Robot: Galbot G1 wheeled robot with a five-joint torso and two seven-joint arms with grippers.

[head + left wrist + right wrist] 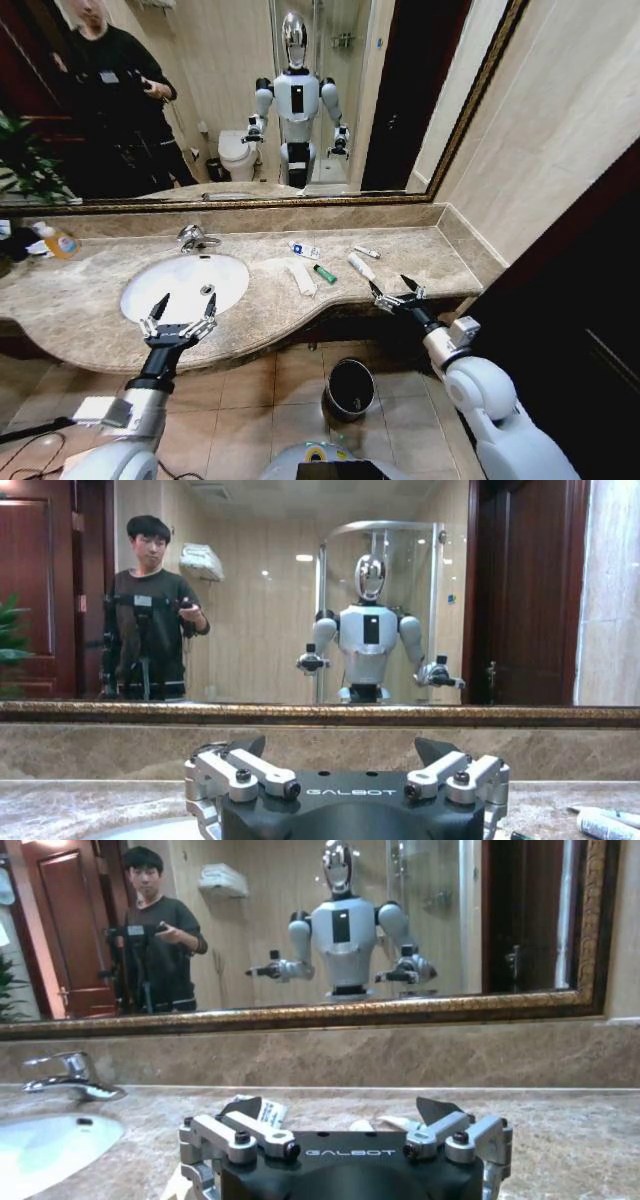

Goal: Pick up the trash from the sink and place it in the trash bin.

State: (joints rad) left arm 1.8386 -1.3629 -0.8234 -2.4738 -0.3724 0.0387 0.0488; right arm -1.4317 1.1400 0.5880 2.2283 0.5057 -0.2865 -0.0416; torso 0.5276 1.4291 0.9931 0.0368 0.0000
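The left claw [183, 304] hovers over the front edge of the sink [185, 285], its fingers spread wide and grasping nothing. The right claw [396, 290] hangs at the front edge of the worktop [420, 262], well to the right of the sink, also spread and empty.

The trash lies on the worktop, not in the basin, between the 2 claws and nearer the right one. A flat white strip [302, 277] sits just right of the sink rim, with a small green-capped piece [324, 273] just beside it. Behind them, nearer the mirror, lies a blue-labelled sachet [304, 250], and farther right a small white tube [366, 252]. Another white tube [361, 266] lies just behind the right claw's fingertips, apart from them.

The tap [193, 238] stands at the back of the sink. The bin [350, 388] stands on the tiled floor below the worktop's front edge, between the 2 arms. A clear bottle [58, 241] with an orange label rests at the worktop's far left.
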